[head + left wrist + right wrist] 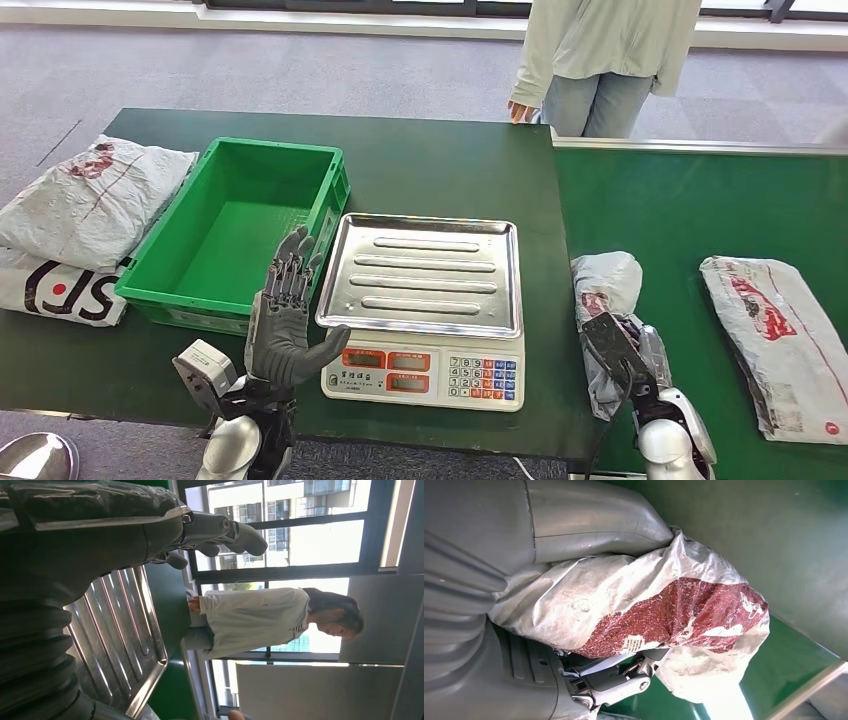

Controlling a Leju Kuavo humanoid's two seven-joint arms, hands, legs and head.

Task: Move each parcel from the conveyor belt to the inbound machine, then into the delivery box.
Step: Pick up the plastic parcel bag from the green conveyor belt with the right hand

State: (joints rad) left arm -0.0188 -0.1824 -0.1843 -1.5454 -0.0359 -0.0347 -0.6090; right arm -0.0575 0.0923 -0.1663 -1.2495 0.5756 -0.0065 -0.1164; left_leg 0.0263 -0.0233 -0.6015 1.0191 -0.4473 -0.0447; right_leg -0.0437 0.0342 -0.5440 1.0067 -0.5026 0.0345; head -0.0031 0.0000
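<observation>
Right robot hand (618,352) is clamped on a crumpled grey plastic parcel with a red print (603,290), at the near left end of the green conveyor belt (690,210). The right wrist view confirms it: thumb over 1 side of the bag, fingers (624,682) under the other. Whether the parcel is lifted clear of the belt or resting on it, cannot tell.

Key relation: the silver ribbed weighing tray (425,272) of the white electronic scale (425,378) lies to the left of the held parcel, just beside it across the seam onto the dark green table (440,165). The parcel's long axis runs roughly away from the robot, parallel to the tray's right edge. The right arm is the nearer one, so the judgement is a short leftward carry and set-down on the tray.

Left robot hand (283,325) is raised at the tray's near left corner, fingers apart, holding nothing. It sits between the tray and the green plastic crate (315,155), which is empty.

A second flat grey parcel with red print (775,325) lies further right on the belt. 2 more grey bags (85,200) lie left of the crate. A person in a pale top (600,50) stands at the far side.

Risk: the slack bag could snag the tray rim.
</observation>
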